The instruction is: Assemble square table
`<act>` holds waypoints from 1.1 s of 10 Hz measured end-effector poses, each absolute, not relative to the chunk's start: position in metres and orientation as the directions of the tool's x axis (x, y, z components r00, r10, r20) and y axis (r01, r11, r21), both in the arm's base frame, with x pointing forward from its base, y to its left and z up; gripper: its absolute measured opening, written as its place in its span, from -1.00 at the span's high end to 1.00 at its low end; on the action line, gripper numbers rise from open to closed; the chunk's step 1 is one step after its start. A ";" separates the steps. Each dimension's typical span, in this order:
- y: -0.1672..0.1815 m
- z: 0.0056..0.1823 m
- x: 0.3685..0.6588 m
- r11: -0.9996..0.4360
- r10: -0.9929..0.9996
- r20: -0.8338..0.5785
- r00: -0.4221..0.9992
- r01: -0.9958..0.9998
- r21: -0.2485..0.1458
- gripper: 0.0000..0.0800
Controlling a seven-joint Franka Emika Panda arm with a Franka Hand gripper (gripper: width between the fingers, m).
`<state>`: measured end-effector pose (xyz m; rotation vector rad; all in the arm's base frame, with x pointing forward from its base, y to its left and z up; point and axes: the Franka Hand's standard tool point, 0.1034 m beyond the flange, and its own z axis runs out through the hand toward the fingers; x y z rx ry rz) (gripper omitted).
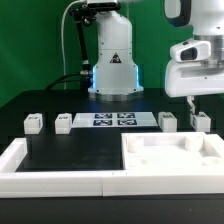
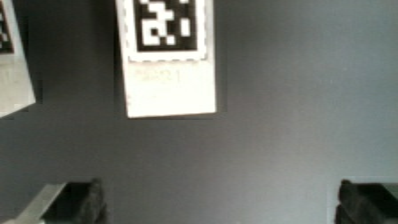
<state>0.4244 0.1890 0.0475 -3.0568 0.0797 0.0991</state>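
While splayed, end effector [image 2: 217,205] (seemingly) empty

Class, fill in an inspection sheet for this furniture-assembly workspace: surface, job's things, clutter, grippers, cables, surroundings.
surface: matt black table top, edged by a long low white border wall.
job's things: white plastic square slab at the exterior view's front right; four small white tagged block legs in a row further back, apart, none fitted.
clutter: nothing seen; only the marker board.
grippers: white two-finger gripper open, empty, hovering near one leg.
cables: dark cable beside the white robot base.
surroundings: green backdrop.
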 end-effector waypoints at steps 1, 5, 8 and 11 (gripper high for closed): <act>0.188 0.048 0.424 -0.996 -0.048 -0.074 0.996 -0.053 -0.078 -0.62; 0.180 0.044 0.417 -0.999 -0.006 -0.224 0.974 -0.016 -0.042 -0.62; 0.175 0.039 0.411 -1.000 0.001 -0.392 0.920 -0.004 -0.012 -0.62; 0.178 0.036 0.402 -1.000 -0.030 -0.547 0.837 -0.022 0.021 -0.62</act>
